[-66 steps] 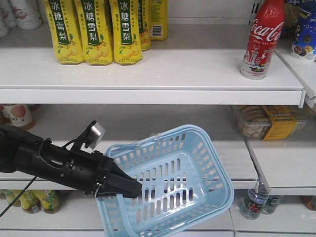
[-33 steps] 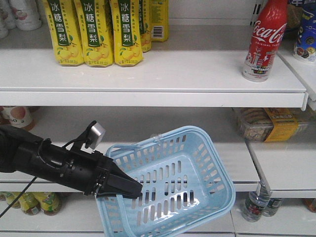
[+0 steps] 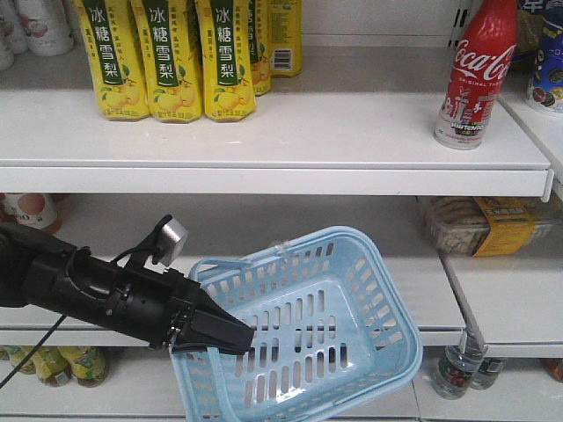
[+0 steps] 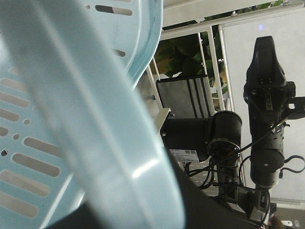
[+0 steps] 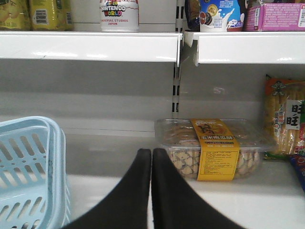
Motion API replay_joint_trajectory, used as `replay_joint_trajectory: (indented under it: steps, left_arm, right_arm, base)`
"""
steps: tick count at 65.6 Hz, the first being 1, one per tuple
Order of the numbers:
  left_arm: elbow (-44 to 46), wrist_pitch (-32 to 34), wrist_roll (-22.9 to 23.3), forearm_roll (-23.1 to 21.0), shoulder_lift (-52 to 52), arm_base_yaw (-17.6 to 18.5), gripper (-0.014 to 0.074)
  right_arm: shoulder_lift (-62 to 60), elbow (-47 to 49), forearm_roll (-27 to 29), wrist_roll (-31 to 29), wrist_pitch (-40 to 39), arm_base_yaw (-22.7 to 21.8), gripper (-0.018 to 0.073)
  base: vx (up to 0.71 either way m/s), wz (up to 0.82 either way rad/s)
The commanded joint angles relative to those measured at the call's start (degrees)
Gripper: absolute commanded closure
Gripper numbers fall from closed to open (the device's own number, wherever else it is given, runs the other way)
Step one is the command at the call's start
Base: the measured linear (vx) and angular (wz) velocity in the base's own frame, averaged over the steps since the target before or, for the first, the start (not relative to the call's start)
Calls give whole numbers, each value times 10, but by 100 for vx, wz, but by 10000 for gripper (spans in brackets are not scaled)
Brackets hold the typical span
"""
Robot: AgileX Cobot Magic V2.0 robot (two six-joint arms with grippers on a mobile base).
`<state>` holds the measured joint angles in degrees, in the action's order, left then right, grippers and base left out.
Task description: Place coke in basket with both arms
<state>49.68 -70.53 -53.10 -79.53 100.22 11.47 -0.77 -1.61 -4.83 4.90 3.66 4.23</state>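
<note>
Left pincer [image 3: 233, 337] clamped on light blue slotted plastic basket [image 3: 387, 308] rim, barely shifted since second ago. Right pincer [image 5: 151, 153] closed, empty. Red Coca-Cola-wrapped coke bottle [image 3: 475, 75] untouched on white shelf [image 3: 264, 141], above-right of left pincer; grasp pending.

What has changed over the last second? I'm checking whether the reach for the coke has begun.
Only the front view drifted: the shelf and the coke slid slightly down and right in frame. Nothing was taken or let go. The left hand still holds the tilted basket, and the coke stays on its shelf.
</note>
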Motion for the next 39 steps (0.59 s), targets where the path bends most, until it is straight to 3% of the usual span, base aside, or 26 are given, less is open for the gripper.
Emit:
replay_joint_trajectory:
  steps: [1, 39]
  left_arm:
    - [11, -3, -3, -40, -26, 2, 602]
    - [11, -3, -3, -40, -26, 2, 602]
  right_arm:
    - [-9, -6, -3, -1, -41, -2, 568]
    - [-9, -6, -3, -1, -41, -2, 568]
  base:
    - [1, 0]
    - [2, 0]
